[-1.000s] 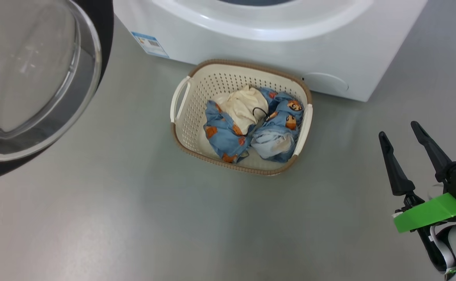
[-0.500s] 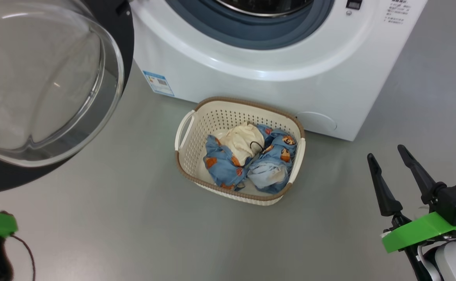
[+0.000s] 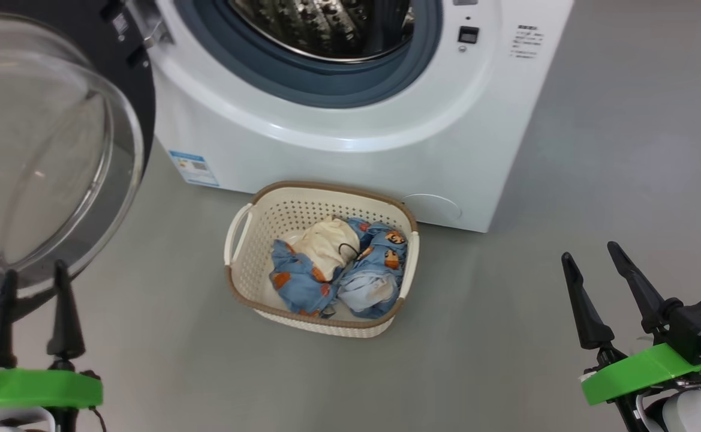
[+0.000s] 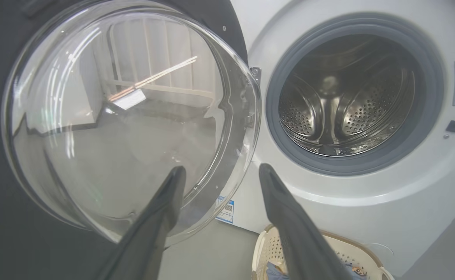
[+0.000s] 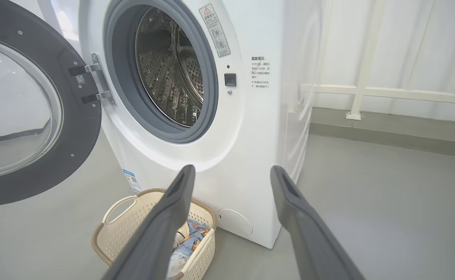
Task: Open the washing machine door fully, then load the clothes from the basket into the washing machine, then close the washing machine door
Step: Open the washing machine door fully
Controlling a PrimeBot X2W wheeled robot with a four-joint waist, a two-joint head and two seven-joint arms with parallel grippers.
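left gripper (image 3: 33, 269), lower left, and right gripper (image 3: 589, 251), lower right, both stand wide and hold nothing. the washing machine door (image 3: 44, 150) hangs open at upper left. the clothes (image 3: 338, 270) sit in the basket (image 3: 237, 288) at centre, just beside the washing machine (image 3: 338, 156). risk: the left fingers, close under the door's glass, could knock it partly shut when reaching.

The washing machine door (image 3: 44, 156) is glossy black plastic around clear glass. The drum (image 3: 326, 24) is shiny perforated steel, its ring (image 3: 302, 84) matt rubber. The basket (image 3: 254, 240) is matt plastic, the clothes (image 3: 338, 270) soft cloth.
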